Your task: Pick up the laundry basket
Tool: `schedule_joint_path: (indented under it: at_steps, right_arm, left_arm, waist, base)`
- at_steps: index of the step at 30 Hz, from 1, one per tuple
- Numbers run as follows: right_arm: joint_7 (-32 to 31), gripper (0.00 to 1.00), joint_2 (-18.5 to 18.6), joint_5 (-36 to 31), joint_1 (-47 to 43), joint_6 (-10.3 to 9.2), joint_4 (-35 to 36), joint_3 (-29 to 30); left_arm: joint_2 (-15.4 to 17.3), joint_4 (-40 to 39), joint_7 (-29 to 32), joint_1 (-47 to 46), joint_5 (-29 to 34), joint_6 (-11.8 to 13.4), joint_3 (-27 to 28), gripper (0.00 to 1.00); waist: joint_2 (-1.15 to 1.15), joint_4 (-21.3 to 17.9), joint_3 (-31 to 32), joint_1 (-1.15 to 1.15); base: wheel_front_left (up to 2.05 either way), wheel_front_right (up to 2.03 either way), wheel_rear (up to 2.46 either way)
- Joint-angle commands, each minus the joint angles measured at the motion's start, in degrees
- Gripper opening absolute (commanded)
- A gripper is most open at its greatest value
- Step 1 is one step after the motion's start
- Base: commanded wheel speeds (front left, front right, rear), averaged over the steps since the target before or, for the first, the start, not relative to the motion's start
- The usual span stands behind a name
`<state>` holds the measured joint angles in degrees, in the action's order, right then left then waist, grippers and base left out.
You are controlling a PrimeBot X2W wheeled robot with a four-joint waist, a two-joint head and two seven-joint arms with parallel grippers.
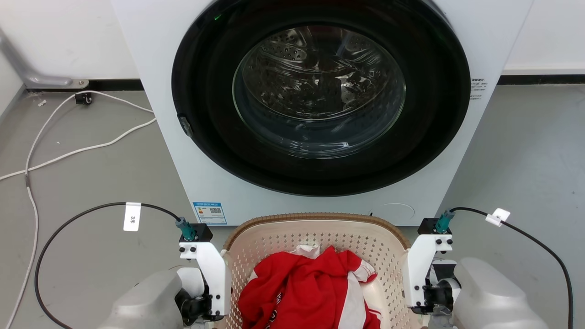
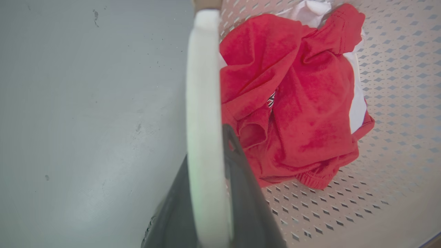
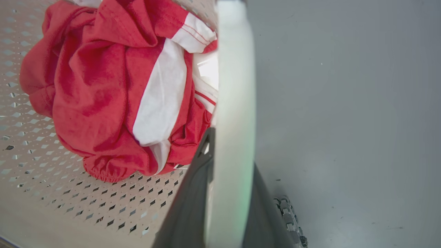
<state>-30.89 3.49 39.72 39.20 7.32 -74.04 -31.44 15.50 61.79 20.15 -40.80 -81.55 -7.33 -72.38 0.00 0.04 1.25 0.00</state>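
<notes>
The cream laundry basket (image 1: 320, 236), with perforated walls and a brown woven-look rim, stands low in the head view in front of the washing machine. A crumpled red and white garment (image 1: 304, 285) lies inside it. My left gripper (image 2: 206, 144) is shut on the white left handle (image 2: 203, 86), one dark finger on each side of it. My right gripper (image 3: 231, 148) is shut the same way on the white right handle (image 3: 236, 86). Both wrists (image 1: 208, 274) (image 1: 420, 274) flank the basket. Whether the basket rests on the floor cannot be told.
A white front-loading washing machine (image 1: 173, 151) with its round glass door (image 1: 320, 91) shut stands right behind the basket. A white cable (image 1: 68, 151) trails over the grey floor at the left. Black wrist cables (image 1: 68, 224) (image 1: 539, 244) arc out at both sides.
</notes>
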Motion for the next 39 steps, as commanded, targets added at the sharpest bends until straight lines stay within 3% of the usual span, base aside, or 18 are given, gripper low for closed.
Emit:
schedule_joint_path:
  at_steps: [1, 39]
  right_arm:
    - [-0.1, 0.0, -0.6, -0.41, -0.31, 0.3, 0.29, 0.13]
    - [-0.49, 0.0, -0.73, -2.38, -1.13, 0.31, 0.29, 3.06]
  left_arm:
    - [-0.48, -0.41, -0.28, -0.48, -0.27, -0.27, -0.19, 0.0]
    - [-0.35, -0.78, -0.65, 0.03, -0.69, -0.27, -0.59, 0.0]
  waist:
    - [0.0, 0.02, 0.0, 0.0]
    - [0.0, 0.24, -0.05, 0.0]
  base:
    - [0.0, 0.0, 0.0]
    - [0.0, 0.0, 0.0]
